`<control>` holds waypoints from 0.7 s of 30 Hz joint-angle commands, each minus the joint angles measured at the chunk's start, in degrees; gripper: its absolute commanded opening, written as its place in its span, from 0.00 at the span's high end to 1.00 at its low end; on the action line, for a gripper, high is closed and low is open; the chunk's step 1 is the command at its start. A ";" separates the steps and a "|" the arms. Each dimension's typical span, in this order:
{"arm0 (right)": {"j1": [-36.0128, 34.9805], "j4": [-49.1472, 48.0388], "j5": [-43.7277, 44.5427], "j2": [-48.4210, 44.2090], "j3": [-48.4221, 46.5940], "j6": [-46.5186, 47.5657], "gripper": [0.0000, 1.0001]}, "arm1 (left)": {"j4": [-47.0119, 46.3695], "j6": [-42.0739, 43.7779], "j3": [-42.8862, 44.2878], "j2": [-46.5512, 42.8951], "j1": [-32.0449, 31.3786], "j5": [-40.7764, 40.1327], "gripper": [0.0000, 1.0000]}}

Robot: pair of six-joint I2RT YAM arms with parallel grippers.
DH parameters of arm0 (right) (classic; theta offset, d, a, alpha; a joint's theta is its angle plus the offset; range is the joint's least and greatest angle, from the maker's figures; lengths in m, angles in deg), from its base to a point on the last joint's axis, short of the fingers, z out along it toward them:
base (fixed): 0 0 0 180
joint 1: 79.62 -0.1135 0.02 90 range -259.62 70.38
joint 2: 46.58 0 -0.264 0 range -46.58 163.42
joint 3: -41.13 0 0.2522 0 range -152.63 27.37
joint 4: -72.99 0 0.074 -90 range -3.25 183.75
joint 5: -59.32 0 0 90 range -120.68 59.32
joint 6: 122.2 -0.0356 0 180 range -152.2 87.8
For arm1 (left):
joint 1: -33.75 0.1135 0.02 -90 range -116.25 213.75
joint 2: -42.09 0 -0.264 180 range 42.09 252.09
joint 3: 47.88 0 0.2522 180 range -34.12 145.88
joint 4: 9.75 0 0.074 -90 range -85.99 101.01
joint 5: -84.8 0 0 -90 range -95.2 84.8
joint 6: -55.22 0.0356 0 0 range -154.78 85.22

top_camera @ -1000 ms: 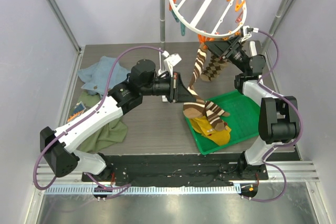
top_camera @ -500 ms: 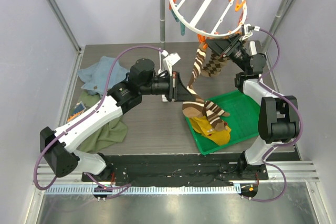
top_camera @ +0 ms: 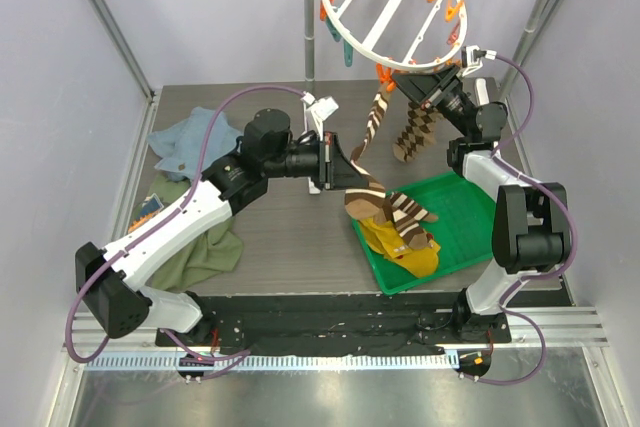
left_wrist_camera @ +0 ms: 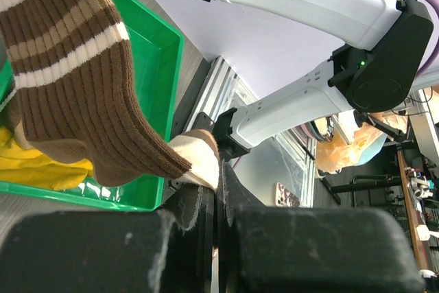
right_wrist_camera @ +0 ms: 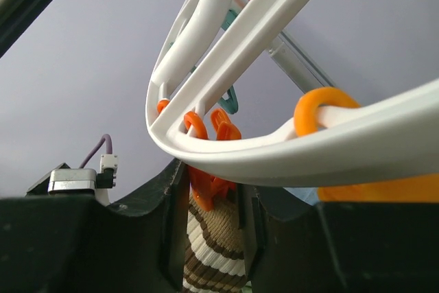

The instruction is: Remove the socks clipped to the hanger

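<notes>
The white ring hanger [top_camera: 395,7] hangs from the rail at the back, with orange and teal clips on it. A brown-and-white striped sock [top_camera: 372,127] hangs from it. My left gripper [top_camera: 340,172] is shut on that sock's cream stripe, which the left wrist view shows pinched at the fingertips [left_wrist_camera: 219,169] below the sock's body [left_wrist_camera: 75,87]. A diamond-patterned sock [top_camera: 413,132] hangs beside it. My right gripper [top_camera: 415,82] is at the striped sock's top. In the right wrist view my right gripper [right_wrist_camera: 209,197] has its jaws closed against an orange clip [right_wrist_camera: 206,183] and the sock top [right_wrist_camera: 212,252], under the hanger rim [right_wrist_camera: 288,162].
A green tray [top_camera: 470,212] at front right holds mustard-yellow socks [top_camera: 405,252] and a striped sock [top_camera: 400,215]. A blue cloth [top_camera: 190,142] and an olive-green cloth [top_camera: 200,252] lie at the left. The grey rail stand's pole [top_camera: 309,27] rises behind.
My left gripper has barely moved the striped sock's toe. The hanger ring has tilted a little and the diamond-patterned sock has swung right. My right gripper stays at the clip.
</notes>
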 commanded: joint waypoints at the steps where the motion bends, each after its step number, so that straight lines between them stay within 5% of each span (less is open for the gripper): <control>1: -0.31 -21.26 0.86 -3.57 -0.11 0.98 0.99 | -2.60 -0.26 0.25 -0.70 0.50 0.42 1.00; 18: -0.31 -20.64 4.72 -4.27 2.96 -2.01 0.99 | -2.51 -0.08 -2.04 -1.49 0.68 -0.55 1.00; 19: -0.31 -20.47 4.55 -4.44 3.05 -1.75 0.97 | -2.51 -0.17 -1.86 -1.58 0.68 -0.46 1.00; 21: -0.22 -21.08 3.50 -4.71 2.88 -1.74 0.61 | -2.42 -0.52 -1.25 -1.58 0.68 -0.11 1.00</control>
